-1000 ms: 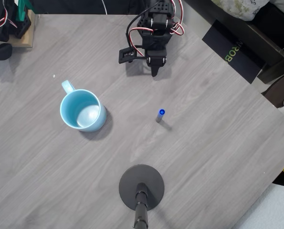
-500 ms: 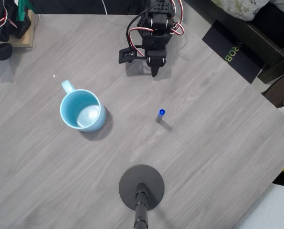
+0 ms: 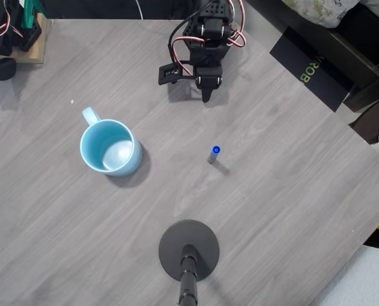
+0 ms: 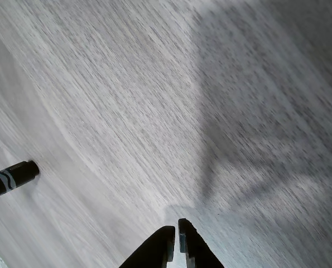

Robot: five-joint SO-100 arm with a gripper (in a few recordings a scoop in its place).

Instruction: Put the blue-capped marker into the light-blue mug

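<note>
Overhead: pincer (image 3: 206, 95) pressed together, empty, well apart from blue-capped marker (image 3: 213, 154) standing upright on desk (image 3: 291, 191), light-blue mug (image 3: 110, 147) farther left. Wrist: fingertips nearly touching; we'd pinch the light, stiff, slippery, tippy barrel mid-height.

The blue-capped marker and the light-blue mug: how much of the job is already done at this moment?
Nothing looks done yet. The blue-capped marker stands upright on the table, apart from the light-blue mug, whose inside looks empty. Nothing is in hand: the tool is shut, holds nothing, and sits near the table's far edge in the overhead view. Left: reach the marker, grasp it, carry it over the mug and drop it in.
</note>
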